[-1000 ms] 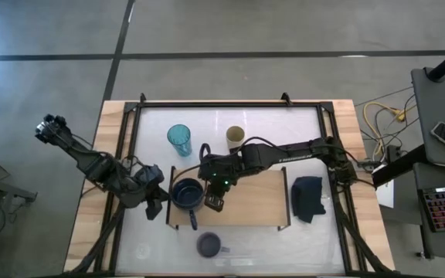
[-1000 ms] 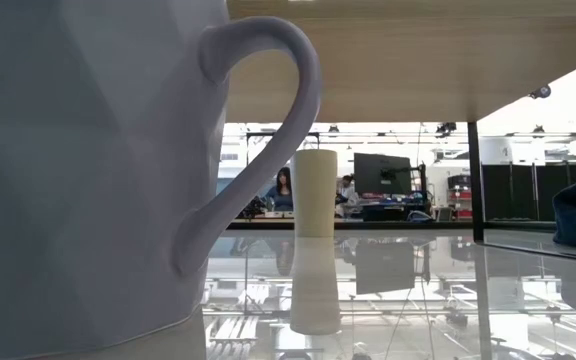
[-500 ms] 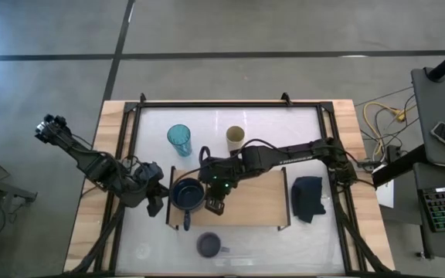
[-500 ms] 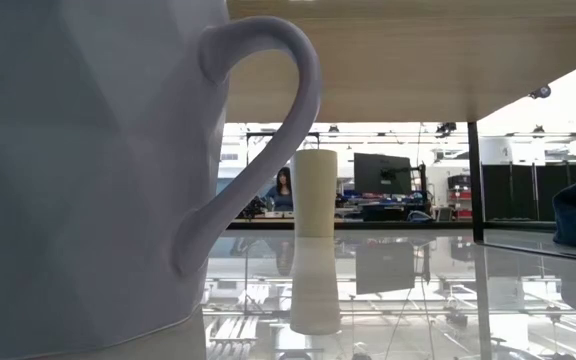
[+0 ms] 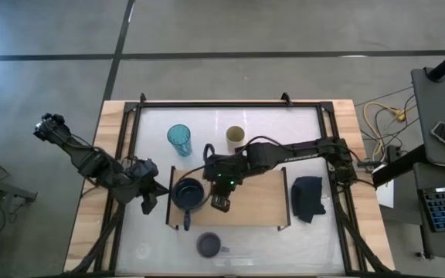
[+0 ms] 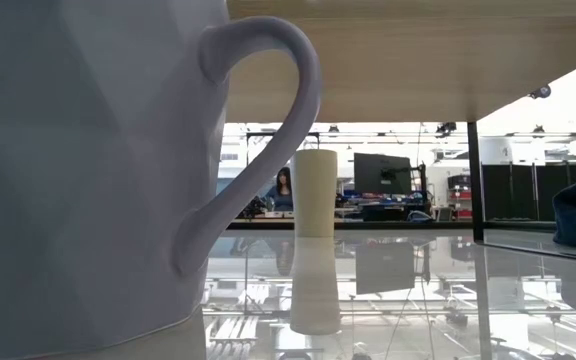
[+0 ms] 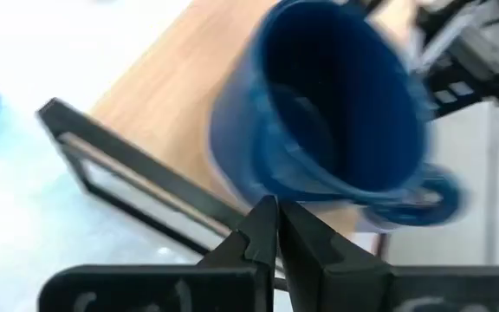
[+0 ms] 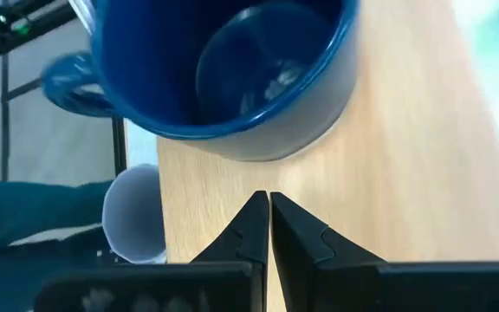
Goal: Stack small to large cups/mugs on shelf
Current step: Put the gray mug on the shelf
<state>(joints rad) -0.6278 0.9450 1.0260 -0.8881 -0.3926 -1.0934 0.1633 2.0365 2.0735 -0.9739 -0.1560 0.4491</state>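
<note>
Mugs first: the grey mug [image 5: 209, 245] sits on the table before the shelf [image 5: 253, 202]; the navy mug [image 5: 187, 193] stands on its left end, heavy, glazed, slippery, best pinched at the rim; both grippers flank it, fingers closed, empty

Four drinking vessels are showing: one navy mug [image 5: 187, 192], one grey-lavender mug [image 5: 209, 245], one tan cup [image 5: 235, 137] and one teal tumbler [image 5: 179, 140], alongside one shelf [image 5: 253, 202] and one dark cloth [image 5: 308, 197].
</note>
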